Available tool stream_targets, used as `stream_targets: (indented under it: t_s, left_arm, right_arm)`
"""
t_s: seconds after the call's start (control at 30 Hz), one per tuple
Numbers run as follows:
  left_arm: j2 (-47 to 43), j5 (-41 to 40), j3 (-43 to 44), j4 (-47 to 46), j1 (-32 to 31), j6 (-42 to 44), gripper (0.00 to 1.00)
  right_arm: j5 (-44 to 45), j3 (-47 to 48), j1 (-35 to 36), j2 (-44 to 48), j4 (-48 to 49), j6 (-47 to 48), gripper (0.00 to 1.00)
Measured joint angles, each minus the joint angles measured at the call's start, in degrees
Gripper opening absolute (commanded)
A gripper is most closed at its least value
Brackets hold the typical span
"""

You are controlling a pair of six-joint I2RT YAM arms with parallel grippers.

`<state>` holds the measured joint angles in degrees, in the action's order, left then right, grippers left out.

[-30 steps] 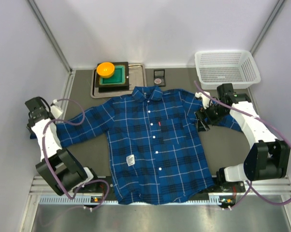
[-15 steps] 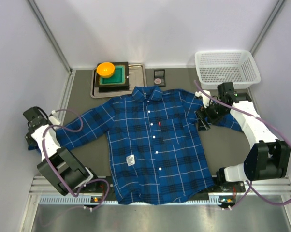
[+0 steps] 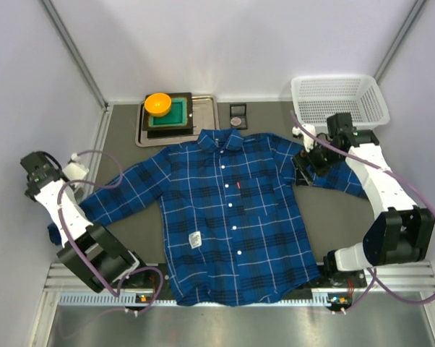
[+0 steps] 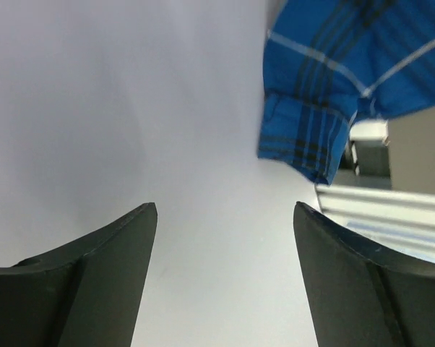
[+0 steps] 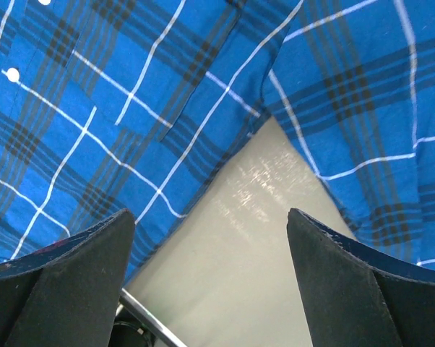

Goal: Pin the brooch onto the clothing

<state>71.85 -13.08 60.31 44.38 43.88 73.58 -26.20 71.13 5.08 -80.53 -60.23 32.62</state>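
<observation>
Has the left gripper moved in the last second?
Yes. The left gripper has turned a little and opened.

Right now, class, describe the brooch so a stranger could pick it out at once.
Start at the blue plaid shirt spread on the table. Just beyond its collar, between the metal tray and the white basket, lies the brooch: a small dull pinkish disc, far smaller than the orange dish.
</observation>
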Motion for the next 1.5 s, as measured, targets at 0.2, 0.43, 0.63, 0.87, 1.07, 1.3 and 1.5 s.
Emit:
stream_targets:
  t_s: [0.2, 0.43, 0.63, 0.87, 1.07, 1.3, 1.5]
  left_arm:
    - [1.18, 14.75, 13.86, 9.92, -7.78, -8.13, 0.88]
    - [10.73, 32.79, 17.59, 8.44, -26.21, -22.77, 0.86]
    - [24.94, 46.97, 24.65, 1.68, -30.60, -31.50, 0.75]
    - [38.86, 50.75, 32.28, -3.19, -36.65, -33.57, 0.72]
    - [47.67, 49.64, 36.02, -4.52, -38.62, -34.01, 0.72]
    - [52.17, 46.05, 38.16, -5.75, -40.26, -33.83, 0.62]
    - [54.01, 44.09, 40.13, -5.81, -42.07, -33.11, 0.53]
  right_arm:
    - [-1.57, 8.24, 0.00, -6.12, -0.20, 0.81, 0.85]
    - [-3.54, 20.68, 2.10, -17.11, 3.21, 0.81, 0.80]
    - [-2.08, 32.20, 5.88, -28.44, 5.95, 2.62, 0.75]
    - [0.92, 42.64, 6.75, -41.90, 8.26, 4.81, 0.73]
    - [2.49, 45.31, 6.86, -48.65, 9.46, 5.88, 0.75]
    - [3.26, 48.85, 6.97, -52.46, 11.30, 6.38, 0.73]
    - [4.37, 51.67, 7.61, -55.25, 12.98, 6.82, 0.55]
